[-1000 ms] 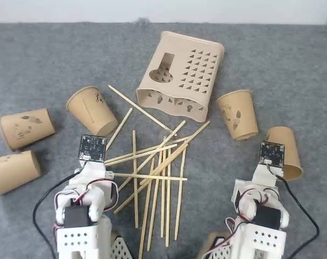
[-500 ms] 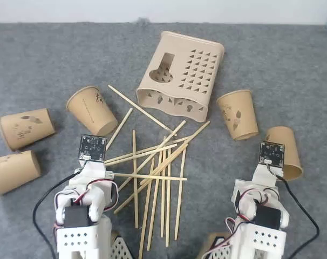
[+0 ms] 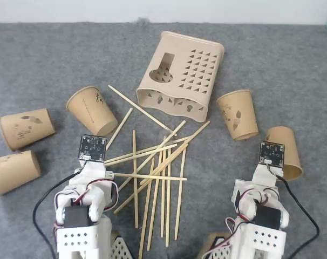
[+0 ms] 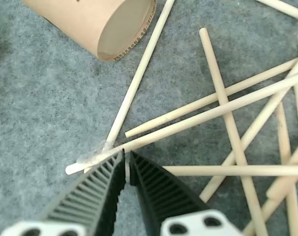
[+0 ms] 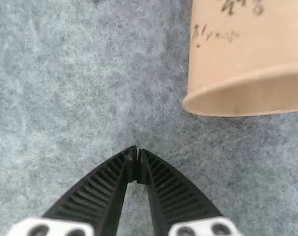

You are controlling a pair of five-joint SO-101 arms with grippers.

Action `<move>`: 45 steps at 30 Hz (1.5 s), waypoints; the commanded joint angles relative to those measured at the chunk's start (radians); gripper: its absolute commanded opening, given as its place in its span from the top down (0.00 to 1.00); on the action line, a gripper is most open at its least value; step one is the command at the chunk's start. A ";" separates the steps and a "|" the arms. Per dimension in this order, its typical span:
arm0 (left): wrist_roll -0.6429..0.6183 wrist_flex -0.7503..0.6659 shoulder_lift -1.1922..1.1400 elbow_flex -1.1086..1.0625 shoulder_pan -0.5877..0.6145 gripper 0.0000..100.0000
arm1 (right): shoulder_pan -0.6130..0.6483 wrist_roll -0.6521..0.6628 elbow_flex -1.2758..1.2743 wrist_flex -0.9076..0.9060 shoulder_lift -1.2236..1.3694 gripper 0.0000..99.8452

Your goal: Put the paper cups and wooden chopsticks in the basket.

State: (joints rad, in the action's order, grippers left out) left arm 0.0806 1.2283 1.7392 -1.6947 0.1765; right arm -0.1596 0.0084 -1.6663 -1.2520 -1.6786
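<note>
Left wrist view: left claw [image 4: 125, 156] clenched over chopsticks [image 4: 213, 112], right claw [image 5: 136, 152] clenched above grey mat [image 5: 65, 73].

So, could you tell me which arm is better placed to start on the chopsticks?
Left, probably. The left gripper sits shut at the end of a chopstick; the right gripper is over mat beside a cup.

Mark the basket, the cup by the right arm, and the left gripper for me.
basket [image 3: 198, 70]: high view, perforated side wall.
cup by the right arm [image 3: 291, 144]: high view, paper side.
left gripper [image 4: 127, 156]: left wrist view, between the fingertips.
</note>
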 commanded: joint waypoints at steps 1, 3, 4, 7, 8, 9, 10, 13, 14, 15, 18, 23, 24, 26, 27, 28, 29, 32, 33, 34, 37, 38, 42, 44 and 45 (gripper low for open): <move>0.006 0.003 0.014 0.015 0.005 0.99 | -0.005 0.008 0.005 -0.008 -0.016 0.99; 0.006 0.003 0.014 0.015 0.005 0.99 | -0.005 0.008 0.005 -0.008 -0.016 0.99; 0.006 0.003 0.014 0.015 0.005 0.99 | -0.005 0.008 0.005 -0.008 -0.016 0.99; 0.006 0.003 0.014 0.015 0.005 0.99 | -0.005 0.008 0.005 -0.008 -0.016 0.99; 0.006 0.003 0.014 0.015 0.005 0.99 | -0.005 0.008 0.005 -0.008 -0.016 0.99; 0.006 0.003 0.014 0.015 0.005 0.99 | -0.005 0.008 0.005 -0.008 -0.016 0.99; 0.006 0.003 0.014 0.015 0.005 0.99 | -0.005 0.012 0.005 -0.008 -0.016 0.99; 0.006 0.003 0.014 0.015 0.003 0.99 | -0.005 0.012 0.005 -0.008 -0.016 0.99; 0.006 0.003 0.014 0.015 0.002 0.99 | -0.005 0.014 0.005 -0.008 -0.016 0.99; 0.006 0.003 0.014 0.015 -0.003 0.99 | -0.004 0.014 0.005 -0.008 -0.016 0.99; 0.006 0.003 0.014 0.015 0.005 0.99 | 0.015 0.014 0.005 -0.008 -0.016 0.99; 0.006 -0.011 0.015 0.061 0.005 0.99 | -0.056 0.014 0.008 -0.004 -0.018 0.98; 0.008 -0.012 0.015 0.082 0.005 0.99 | -0.079 0.014 0.009 0.002 -0.018 0.98; 0.008 -0.015 0.015 0.111 0.005 0.99 | -0.120 0.014 0.018 0.025 -0.018 0.98; 0.008 -0.015 0.015 0.119 0.003 0.99 | -0.142 0.014 0.018 0.028 -0.018 0.98; 0.008 -0.018 0.015 0.122 -0.005 0.99 | -0.160 0.015 0.018 0.030 -0.018 0.98; 0.008 -0.037 0.015 0.124 -0.005 0.99 | -0.174 0.015 0.018 0.031 -0.018 0.98; 0.008 -0.158 0.014 0.125 -0.009 0.99 | -0.208 0.107 0.017 0.028 -0.018 0.98; 0.006 -0.187 0.009 0.131 -0.009 0.98 | -0.225 0.170 0.015 0.028 -0.018 0.99; 0.002 -0.193 0.006 0.148 -0.012 0.95 | -0.243 0.239 0.014 0.028 -0.018 0.99; -0.058 -0.149 -0.026 0.239 -0.014 0.85 | -0.265 0.358 0.012 0.027 -0.018 0.99; -0.091 -0.138 -0.048 0.277 -0.014 0.83 | -0.265 0.356 0.012 0.027 -0.018 0.99; -0.118 -0.130 -0.213 0.450 -0.025 0.84 | -0.266 0.324 0.012 0.027 -0.018 0.99; -0.117 -0.127 -0.339 0.533 -0.060 0.86 | -0.268 0.324 0.012 0.027 -0.018 0.99; -0.115 -0.127 -0.410 0.572 -0.075 0.87 | -0.269 0.324 0.012 0.027 -0.018 0.99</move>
State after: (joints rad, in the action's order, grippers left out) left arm -0.0176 1.0948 1.5581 -1.2988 0.1580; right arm -0.4112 0.3322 -1.6663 -1.2382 -1.6786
